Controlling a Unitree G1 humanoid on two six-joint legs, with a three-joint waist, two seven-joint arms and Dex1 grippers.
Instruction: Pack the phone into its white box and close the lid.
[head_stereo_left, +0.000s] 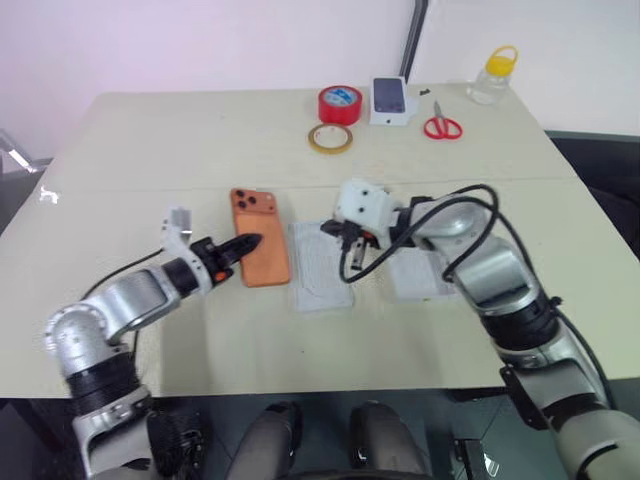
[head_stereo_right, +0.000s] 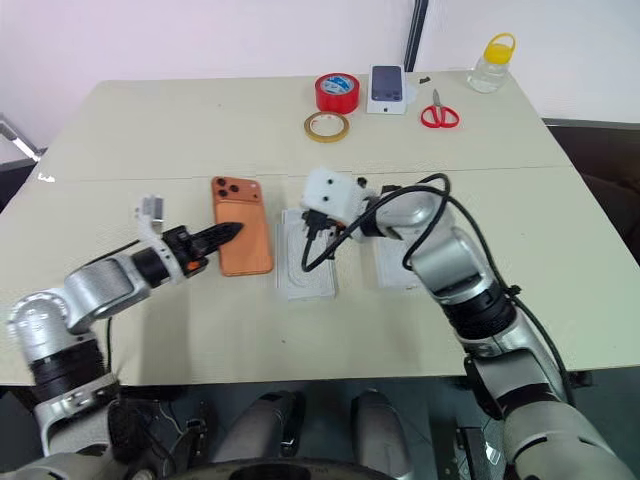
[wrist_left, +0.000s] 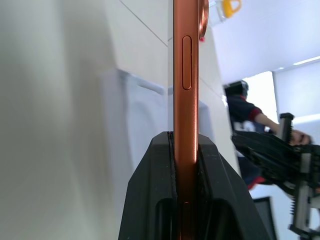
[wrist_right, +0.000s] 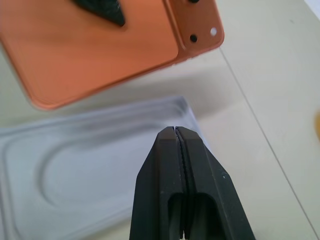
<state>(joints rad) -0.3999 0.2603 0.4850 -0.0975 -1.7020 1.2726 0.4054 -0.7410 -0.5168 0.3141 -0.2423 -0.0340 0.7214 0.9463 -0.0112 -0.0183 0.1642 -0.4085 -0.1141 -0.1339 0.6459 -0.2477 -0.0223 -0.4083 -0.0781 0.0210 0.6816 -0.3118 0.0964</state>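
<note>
My left gripper (head_stereo_left: 248, 244) is shut on the orange phone (head_stereo_left: 262, 240), pinching its long left edge. The phone is held flat a little above the table, back up, with its camera lenses at the far end. The left wrist view shows the phone (wrist_left: 186, 75) edge-on between the fingers. Just right of the phone lies a flat white insert (head_stereo_left: 320, 268) with an oval recess. My right gripper (wrist_right: 178, 131) hovers over the insert, shut and empty. A white rectangular piece (head_stereo_left: 418, 280) lies under my right forearm; I cannot tell whether it is the white box or the lid.
At the table's far side are a red tape roll (head_stereo_left: 339, 103), a yellowish tape ring (head_stereo_left: 329, 139), a small white box picturing a dark phone (head_stereo_left: 391, 101), red scissors (head_stereo_left: 441, 127) and a yellow-capped bottle (head_stereo_left: 494, 75). A person (wrist_left: 245, 107) is visible off to the side in the left wrist view.
</note>
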